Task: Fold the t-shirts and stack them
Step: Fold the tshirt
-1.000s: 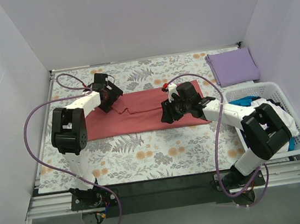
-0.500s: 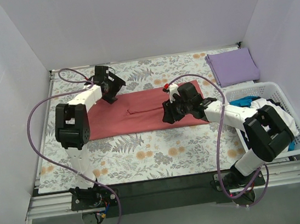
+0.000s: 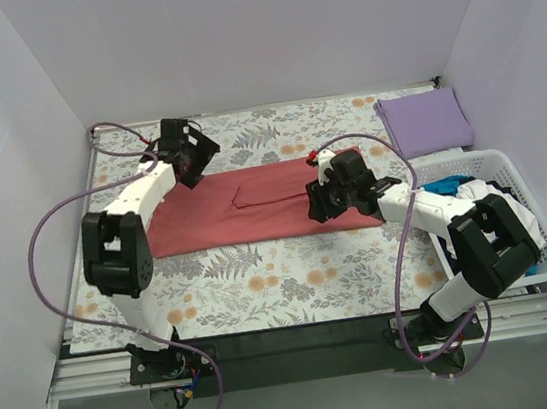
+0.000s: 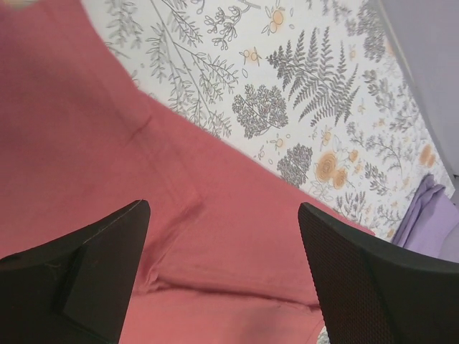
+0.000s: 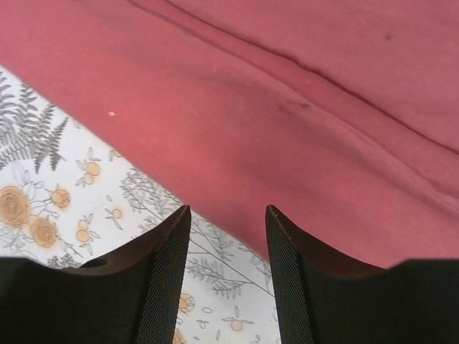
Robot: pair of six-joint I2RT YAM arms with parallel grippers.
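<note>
End effectors (image 4: pixel 222 206) (image 5: pixel 226 208): two; tabletop t-shirts (image 3: pixel 253 202) (image 3: pixel 426 122): two

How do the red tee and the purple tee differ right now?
The red tee lies mid-table; the purple tee sits at the far right corner. The red tee is a long, partly folded strip; the purple tee is a compact folded rectangle. Both are plain and lie flat.
</note>
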